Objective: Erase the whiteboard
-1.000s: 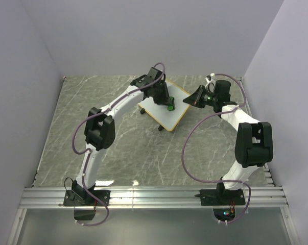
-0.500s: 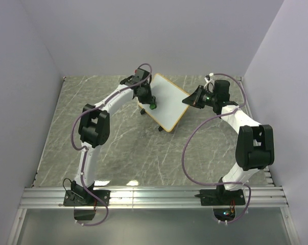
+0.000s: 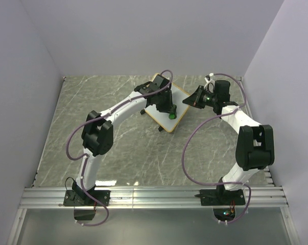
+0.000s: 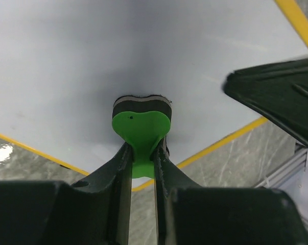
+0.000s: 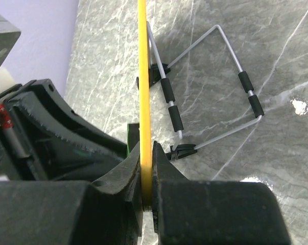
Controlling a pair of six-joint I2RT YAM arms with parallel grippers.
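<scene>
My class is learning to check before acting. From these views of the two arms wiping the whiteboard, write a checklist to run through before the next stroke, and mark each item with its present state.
1. The left gripper is shut on the green eraser: ok.
2. The eraser's pad is pressed against the whiteboard: ok.
3. The right gripper is shut on the board's yellow frame: ok.
4. The surface around the eraser is free of marks: ok.
5. The surface under the left arm is free of marks: cannot tell.

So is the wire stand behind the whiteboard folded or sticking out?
Sticking out: the wire stand angles well away from the whiteboard, seen edge-on.
</scene>
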